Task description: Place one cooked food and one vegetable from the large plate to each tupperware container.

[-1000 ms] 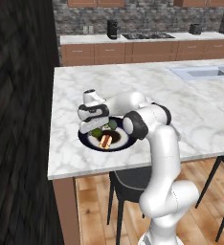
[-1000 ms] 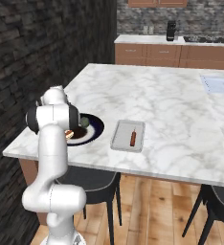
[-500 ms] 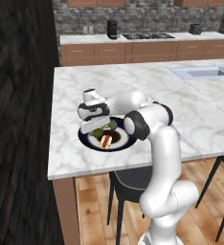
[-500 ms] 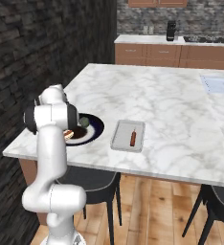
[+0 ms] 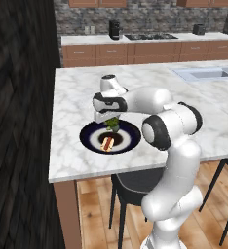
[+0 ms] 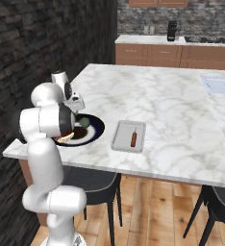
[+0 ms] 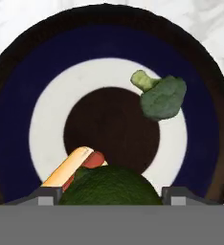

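The large plate (image 5: 89, 138) (image 6: 98, 129) (image 7: 18, 110), dark-rimmed with a white ring, lies near the counter's front left edge. On it are a hot dog (image 5: 107, 142) (image 7: 73, 167), a broccoli floret (image 7: 162, 97) and a dark brown round patch (image 7: 111, 127). My gripper (image 5: 109, 120) (image 6: 83, 117) (image 7: 111, 191) hangs just above the plate, shut on a round dark green vegetable (image 5: 112, 125) (image 7: 109, 184) that fills the gap between both fingertips. A rectangular light-grey tupperware container (image 6: 120, 130) sits right of the plate with a sausage (image 6: 133, 139) in it.
A sink (image 5: 203, 73) (image 6: 220, 84) is set into the far right of the marble island. Dark stools (image 5: 130, 182) stand under the front edge. A black brick wall runs along the left side. Cabinets and a coffee machine (image 5: 114, 29) line the back counter.
The jaws came together a little around the green vegetable, and the hand has risen slightly above the plate. The base has not moved.
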Robot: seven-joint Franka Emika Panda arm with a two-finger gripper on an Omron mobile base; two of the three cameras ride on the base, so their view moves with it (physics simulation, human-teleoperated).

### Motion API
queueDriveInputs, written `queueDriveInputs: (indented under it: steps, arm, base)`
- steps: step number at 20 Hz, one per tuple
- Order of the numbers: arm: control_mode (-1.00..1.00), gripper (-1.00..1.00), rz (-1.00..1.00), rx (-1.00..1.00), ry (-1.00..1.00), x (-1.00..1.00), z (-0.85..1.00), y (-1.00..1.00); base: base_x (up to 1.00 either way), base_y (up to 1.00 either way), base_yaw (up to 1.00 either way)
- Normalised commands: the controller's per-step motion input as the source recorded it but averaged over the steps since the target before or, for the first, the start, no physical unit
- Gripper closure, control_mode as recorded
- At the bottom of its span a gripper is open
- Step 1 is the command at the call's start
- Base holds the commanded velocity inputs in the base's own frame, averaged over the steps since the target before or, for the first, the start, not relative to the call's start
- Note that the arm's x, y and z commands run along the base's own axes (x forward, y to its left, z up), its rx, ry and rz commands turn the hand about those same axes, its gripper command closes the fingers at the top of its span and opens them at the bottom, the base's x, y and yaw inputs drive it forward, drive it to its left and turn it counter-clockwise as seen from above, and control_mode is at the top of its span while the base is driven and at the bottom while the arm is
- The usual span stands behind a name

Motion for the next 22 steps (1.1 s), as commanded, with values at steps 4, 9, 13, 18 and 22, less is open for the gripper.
queueDriveInputs:
  steps: [4,9,13,18,22]
  arm:
    - [-1.0,1.0,0.0,0.03,-0.22,-0.43,0.59,-1.0]
    - [-1.0,1.0,-0.01,0.04,-0.19,-0.61,0.59,-1.0]
    - [-1.0,1.0,-0.09,0.04,-0.03,-0.39,0.19,-1.0]
    - [-1.0,1.0,-0.06,0.25,0.09,0.0,-0.01,-1.0]
    - [-1.0,1.0,-0.12,0.07,0.23,0.3,-0.18,-0.92]
  base:
    - [0.0,0.0,0.0]
    - [0.0,0.0,0.0]
    - [0.0,0.0,0.0]
    - [0.0,0.0,0.0]
    - [0.0,0.0,0.0]
